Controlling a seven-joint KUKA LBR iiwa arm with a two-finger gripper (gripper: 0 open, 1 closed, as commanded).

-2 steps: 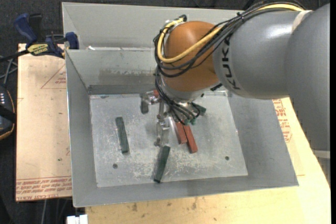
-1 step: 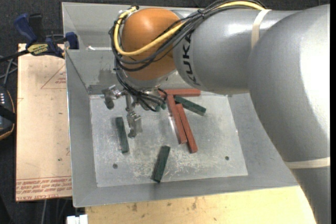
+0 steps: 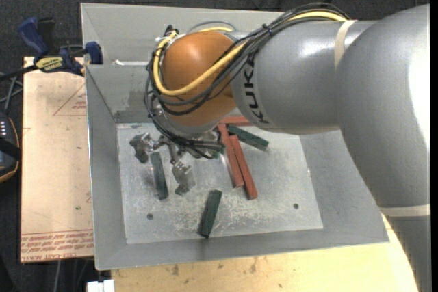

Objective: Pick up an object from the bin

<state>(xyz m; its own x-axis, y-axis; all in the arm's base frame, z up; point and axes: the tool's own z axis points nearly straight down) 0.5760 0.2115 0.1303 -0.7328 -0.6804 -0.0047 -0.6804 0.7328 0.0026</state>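
Since the fingers (image 3: 181,178) of the gripper (image 3: 161,162) stand spread either side of the dark green bar (image 3: 159,182), left of centre, I'd lower squarely, then close across its width

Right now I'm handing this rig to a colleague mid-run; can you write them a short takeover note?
Gripper: open, low in the left part of the bin, one finger on either side of a dark green bar that lies flat on the floor.
Other things: a second green bar nearer the front edge; a third green bar and three red-brown bars on the right, partly under the arm.
Done: gripper placed at the bar.
Left: close on it and lift it out; nothing is off the floor yet.
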